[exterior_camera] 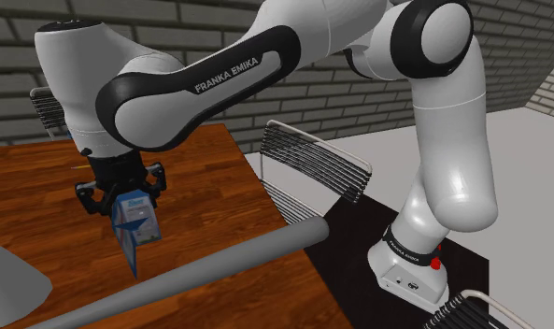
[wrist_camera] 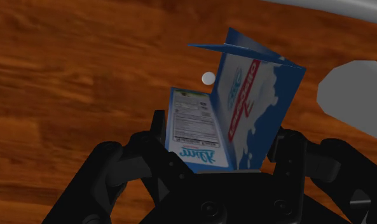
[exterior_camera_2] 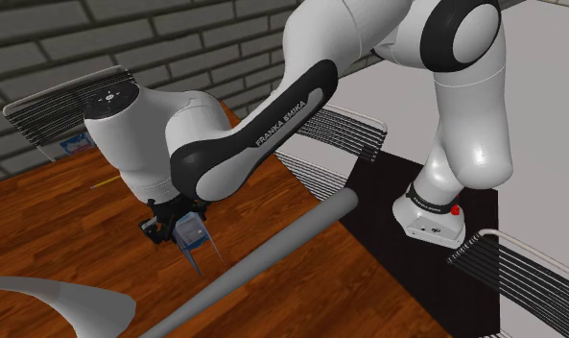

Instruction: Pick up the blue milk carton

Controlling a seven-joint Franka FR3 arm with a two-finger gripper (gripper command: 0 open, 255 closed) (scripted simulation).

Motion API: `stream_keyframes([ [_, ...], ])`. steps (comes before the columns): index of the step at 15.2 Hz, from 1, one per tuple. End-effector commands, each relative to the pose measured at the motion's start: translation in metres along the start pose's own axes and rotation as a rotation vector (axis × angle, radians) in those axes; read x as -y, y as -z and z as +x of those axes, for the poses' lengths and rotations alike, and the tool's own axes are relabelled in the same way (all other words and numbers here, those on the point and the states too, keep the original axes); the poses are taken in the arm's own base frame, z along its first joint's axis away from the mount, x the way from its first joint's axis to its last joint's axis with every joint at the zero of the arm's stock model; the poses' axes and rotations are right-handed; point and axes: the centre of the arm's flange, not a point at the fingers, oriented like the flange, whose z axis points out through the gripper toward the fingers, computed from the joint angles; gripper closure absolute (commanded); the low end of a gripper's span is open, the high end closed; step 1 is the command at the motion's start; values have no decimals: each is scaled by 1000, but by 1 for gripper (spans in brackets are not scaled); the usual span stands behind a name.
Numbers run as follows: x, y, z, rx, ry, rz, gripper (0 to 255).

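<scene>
The blue milk carton [exterior_camera: 133, 229] with white print is clasped between the two black fingers of my gripper [exterior_camera: 121, 193], which is shut on it over the brown wooden table [exterior_camera: 205, 178]. In the second exterior view the carton [exterior_camera_2: 189, 233] hangs below the gripper [exterior_camera_2: 177, 217], tilted, with its pointed gable end toward the table [exterior_camera_2: 71, 230]. In the wrist view the carton [wrist_camera: 244, 108] stands between the fingers of the gripper [wrist_camera: 219, 145], one finger [wrist_camera: 156, 135] pressing each side. Whether the carton's tip touches the wood is not visible.
A grey bar [exterior_camera: 219, 264] slants across the table's near side, close beside the carton. Wire-backed chairs [exterior_camera: 317, 168] stand at the table's edge toward the stand [exterior_camera: 410, 266]. A pale curved object [exterior_camera: 8, 280] lies at the shoulder view's lower left. A brick wall [exterior_camera: 22, 65] is behind.
</scene>
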Motion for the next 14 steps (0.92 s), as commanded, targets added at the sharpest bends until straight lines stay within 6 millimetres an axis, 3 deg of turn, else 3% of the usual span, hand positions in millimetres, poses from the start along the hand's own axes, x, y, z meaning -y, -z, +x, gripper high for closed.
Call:
stream_keyframes([
  [1,0,-2,0,2,1,-1,255],
  [7,0,-1,-1,2,1,-1,255],
  [14,0,36,0,2,1,-1,255],
])
